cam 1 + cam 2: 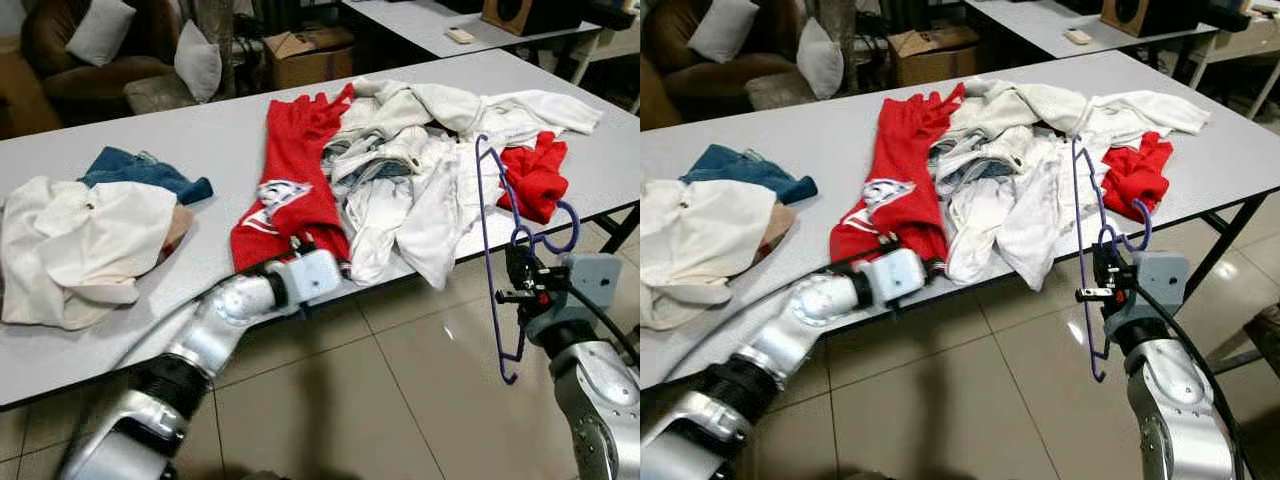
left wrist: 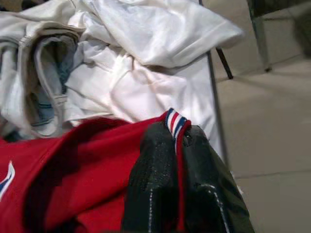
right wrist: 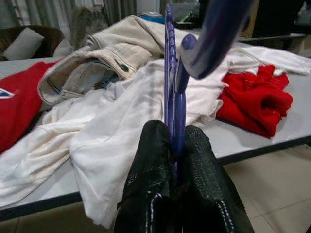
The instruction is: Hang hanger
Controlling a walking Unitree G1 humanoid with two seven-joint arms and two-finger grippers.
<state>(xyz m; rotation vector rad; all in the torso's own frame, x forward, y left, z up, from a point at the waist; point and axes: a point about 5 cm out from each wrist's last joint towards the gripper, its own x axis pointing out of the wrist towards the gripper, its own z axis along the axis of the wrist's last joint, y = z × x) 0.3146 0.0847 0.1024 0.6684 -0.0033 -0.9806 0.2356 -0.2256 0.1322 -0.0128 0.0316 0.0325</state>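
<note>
Purple hanger (image 1: 495, 250) is held sideways off the table's (image 1: 120, 150) near edge at 4 o'clock, pinched by the right gripper (image 1: 522, 282). Left wrist view reveals the left gripper (image 2: 179, 145) clamped on the red jersey's (image 1: 290, 180) striped hem; its white emblem is unreadable
</note>
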